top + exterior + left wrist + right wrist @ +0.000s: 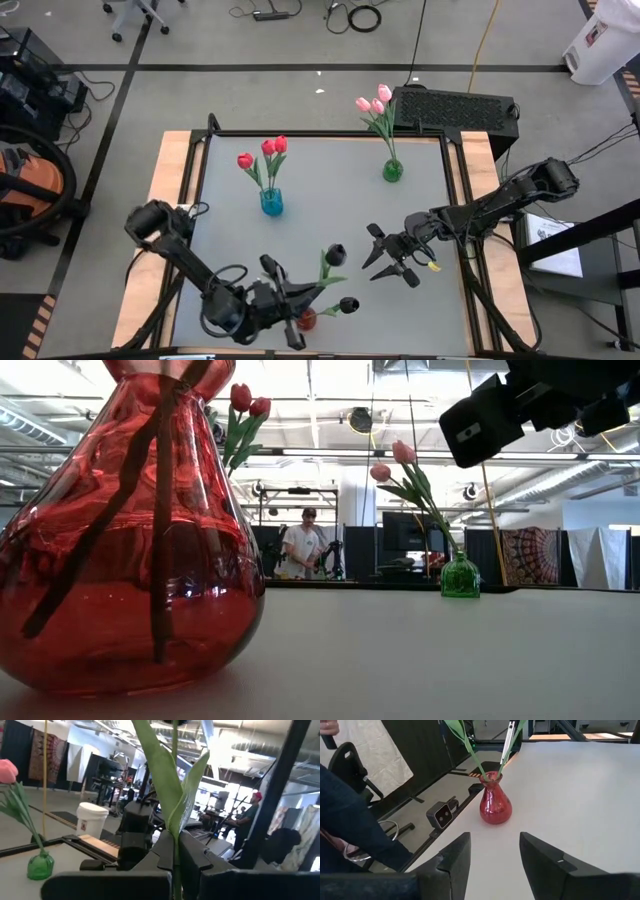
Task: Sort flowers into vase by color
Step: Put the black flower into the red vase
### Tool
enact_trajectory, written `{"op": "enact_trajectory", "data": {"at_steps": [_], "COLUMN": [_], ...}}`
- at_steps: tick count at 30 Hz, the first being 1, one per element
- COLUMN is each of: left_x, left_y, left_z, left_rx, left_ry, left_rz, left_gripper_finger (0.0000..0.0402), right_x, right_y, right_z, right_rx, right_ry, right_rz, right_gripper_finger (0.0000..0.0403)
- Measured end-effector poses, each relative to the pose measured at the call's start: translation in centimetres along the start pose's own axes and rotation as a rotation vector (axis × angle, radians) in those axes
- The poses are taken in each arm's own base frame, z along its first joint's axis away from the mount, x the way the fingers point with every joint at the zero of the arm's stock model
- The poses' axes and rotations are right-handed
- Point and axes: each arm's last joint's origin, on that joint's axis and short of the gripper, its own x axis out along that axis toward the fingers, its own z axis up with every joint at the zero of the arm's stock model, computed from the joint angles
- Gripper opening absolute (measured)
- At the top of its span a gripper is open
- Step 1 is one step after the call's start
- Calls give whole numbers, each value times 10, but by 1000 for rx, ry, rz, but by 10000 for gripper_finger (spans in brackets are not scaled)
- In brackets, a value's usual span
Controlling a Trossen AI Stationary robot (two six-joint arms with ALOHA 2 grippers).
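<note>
High view: left gripper (300, 312) at the table's near edge, clenched on a green stem (175, 865) over the red vase (306, 320). Two black tulips (335, 254) already stand in it, stems leaning, one head tipped toward the right arm. Right gripper (385, 258) hovers mid-table, fingers (455, 857) spread, holding nothing. Red tulips (268, 150) upright in blue vase (271, 203); pink tulips (374, 102) in green vase (392, 171)

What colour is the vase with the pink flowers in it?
Green. The small vase holding the pink flowers shows clearly in the low view.
</note>
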Motion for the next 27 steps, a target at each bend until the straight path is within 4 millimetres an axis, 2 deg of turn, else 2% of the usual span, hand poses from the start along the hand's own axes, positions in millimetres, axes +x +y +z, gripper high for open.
{"op": "enact_trajectory", "data": {"at_steps": [7,27], "left_x": [10,30], "left_y": [-2,6], "left_z": [-20,-29], "left_rx": [35,102], "left_ry": [12,19], "left_rz": [24,29], "left_gripper_finger": [8,8], "right_x": [0,0], "right_y": [0,1], "right_z": [0,0], "right_rx": [1,-8], "right_ry": [2,6], "right_rz": [0,30], "right_gripper_finger": [162,162]}}
